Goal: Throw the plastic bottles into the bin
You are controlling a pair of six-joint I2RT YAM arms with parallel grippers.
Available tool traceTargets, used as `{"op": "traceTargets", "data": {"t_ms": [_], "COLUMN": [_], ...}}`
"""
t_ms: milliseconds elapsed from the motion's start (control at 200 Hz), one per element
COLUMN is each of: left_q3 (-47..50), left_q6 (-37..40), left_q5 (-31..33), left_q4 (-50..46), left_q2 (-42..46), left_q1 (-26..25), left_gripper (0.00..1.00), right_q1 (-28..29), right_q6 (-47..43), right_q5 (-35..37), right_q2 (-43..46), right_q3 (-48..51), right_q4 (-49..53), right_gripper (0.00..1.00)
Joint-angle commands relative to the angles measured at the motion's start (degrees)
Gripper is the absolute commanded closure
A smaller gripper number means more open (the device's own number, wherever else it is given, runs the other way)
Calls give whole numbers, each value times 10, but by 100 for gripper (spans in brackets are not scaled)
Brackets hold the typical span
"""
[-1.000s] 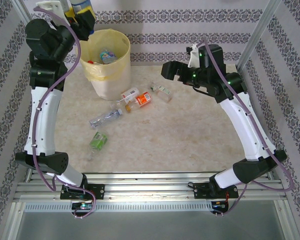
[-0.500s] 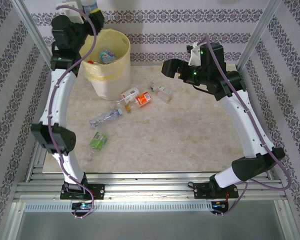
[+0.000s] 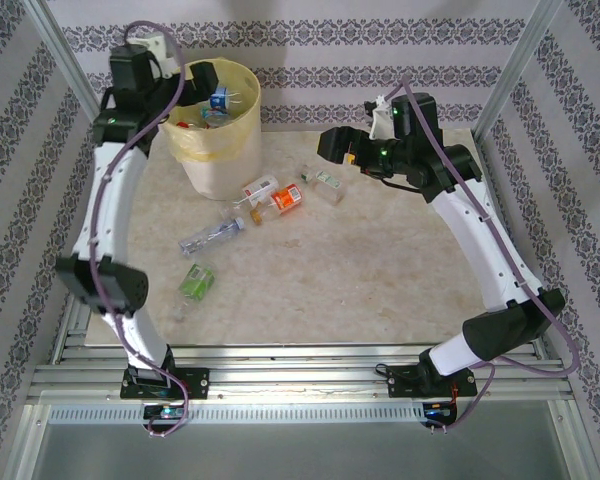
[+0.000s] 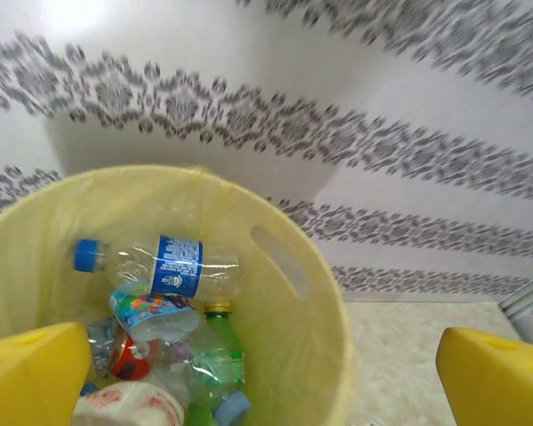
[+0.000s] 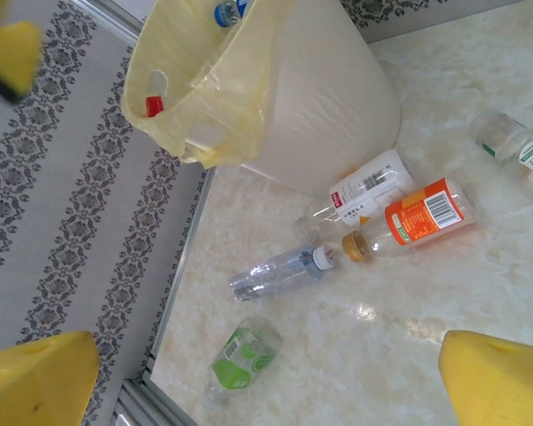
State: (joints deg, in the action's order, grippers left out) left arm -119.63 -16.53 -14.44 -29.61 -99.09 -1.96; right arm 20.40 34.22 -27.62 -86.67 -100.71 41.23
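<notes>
The bin (image 3: 223,170) stands at the back left, a cream bucket lined with a yellow bag. My left gripper (image 3: 196,82) hangs open over its rim with nothing between the yellow pads (image 4: 31,373). Under it, a blue-labelled bottle (image 4: 164,264) lies free on top of several others, a green bottle (image 4: 218,342) among them. On the table lie a red-and-white bottle (image 3: 260,188), an orange one (image 3: 288,198), a white-labelled one (image 3: 325,183), a clear one (image 3: 212,237) and a green-labelled one (image 3: 196,281). My right gripper (image 3: 335,145) is open above the back middle, holding nothing.
Patterned walls and metal posts close in the table on three sides. In the right wrist view the bin (image 5: 338,98) stands close to the left wall, with the orange bottle (image 5: 417,213) and clear bottle (image 5: 280,271) just in front of it. Bare tabletop lies to the right and front.
My left arm swung down over the bin and its gripper opened, letting go of the blue-labelled bottle, which is now inside the bin. The right gripper shifted slightly left.
</notes>
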Motion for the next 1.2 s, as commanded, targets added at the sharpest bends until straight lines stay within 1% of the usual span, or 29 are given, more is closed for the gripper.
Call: {"op": "traceTargets", "data": {"t_ms": [0,80,185,300,400,475,545,654,734,824,969,1069,1194], "left_q3": [63,105,154,196,213,235,271,341,380,397,419,437,452], "left_q6": [1,2,16,42,51,45,29,-10,-36,-49,-52,-45,-27], "left_q5": [1,-6,-37,-34,-19,6,5,-9,19,54,74,101,116], "left_q4": [-36,-81,-159,-265,-370,-433,-470,-490,-496,-507,-503,-492,-479], "left_q2": [98,147,203,255,281,297,310,321,314,287,222,187,142], "left_q1": [5,5,-1,-11,-22,-27,-29,-43,-71,-109,-150,-156,-156], "left_gripper": [0,0,0,0,0,0,0,0,0,0,0,0,0], "right_q1": [7,7,10,10,10,11,11,13,14,14,13,12,10], "right_q6": [4,4,2,-2,-2,0,1,0,-1,-4,-7,-7,-10], "right_q5": [-17,-21,-24,-26,-28,-30,-35,-39,-41,-43,-46,-47,-48], "right_q2": [-5,-6,-4,2,7,11,12,16,18,24,33,40,47], "right_q3": [5,6,11,24,37,47,54,56,59,64,72,78,86], "right_q4": [-19,-16,-12,-7,-5,-9,-10,-9,-7,-6,-5,-2,-1], "right_gripper": [2,2,2,2,2,2,2,2,2,2,2,2,2]}}
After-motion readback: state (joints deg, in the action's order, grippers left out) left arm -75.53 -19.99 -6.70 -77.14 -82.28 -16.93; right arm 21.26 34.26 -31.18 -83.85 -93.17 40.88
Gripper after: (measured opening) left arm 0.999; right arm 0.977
